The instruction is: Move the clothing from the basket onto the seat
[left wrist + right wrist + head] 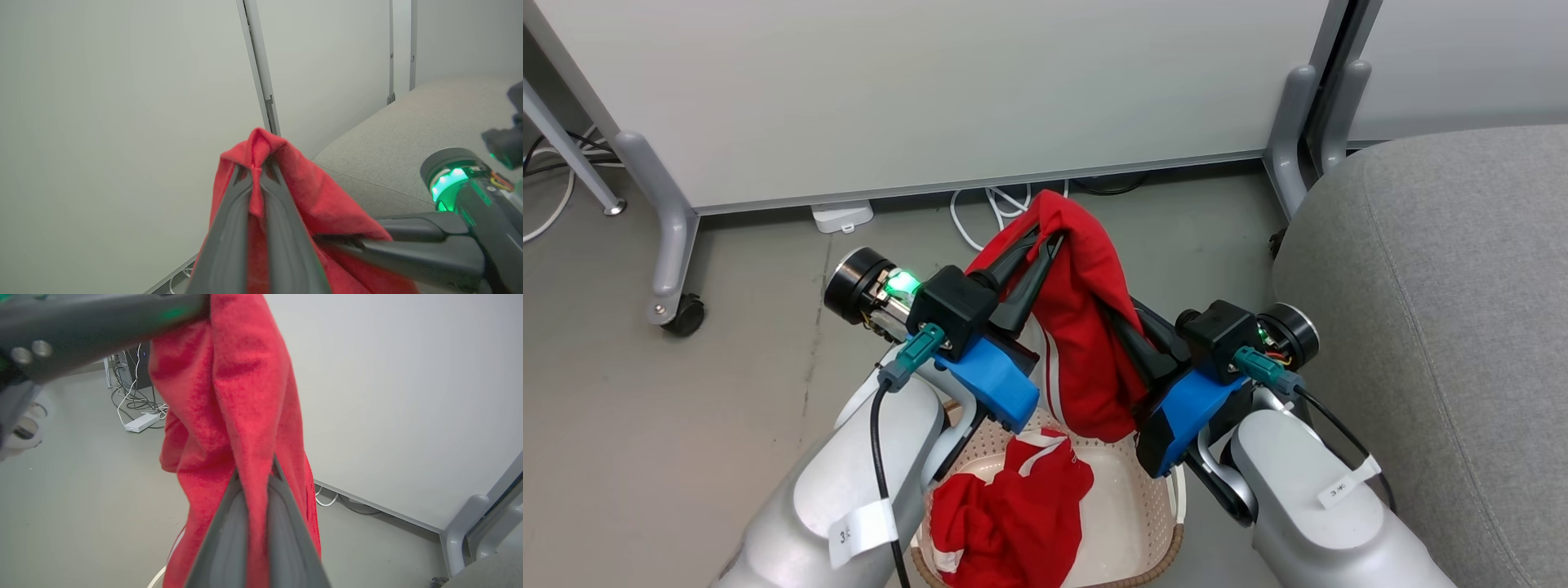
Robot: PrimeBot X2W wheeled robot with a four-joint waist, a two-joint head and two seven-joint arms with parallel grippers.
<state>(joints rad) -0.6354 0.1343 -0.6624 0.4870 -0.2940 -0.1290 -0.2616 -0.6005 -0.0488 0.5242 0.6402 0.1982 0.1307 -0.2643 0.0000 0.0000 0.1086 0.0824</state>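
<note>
A big white board [931, 82] stands at the back on grey legs. The grey floor [645, 425] runs under it. The wide grey seat [1437, 327] is on the right side. The cream basket [1168, 555] with a brown rim sits on the floor, low down between the two arms and near the seat. One piece of red clothing [1086, 327] hangs in the air above the basket. The left end effector [1045, 245] pinches its top, with the fingers close together on the cloth. The right end effector [254, 479] pinches it lower down, and its fingers are narrow too. A second red piece [1005, 514] with white trim lies crumpled inside the basket. White cables [992, 208] lie by the board.
</note>
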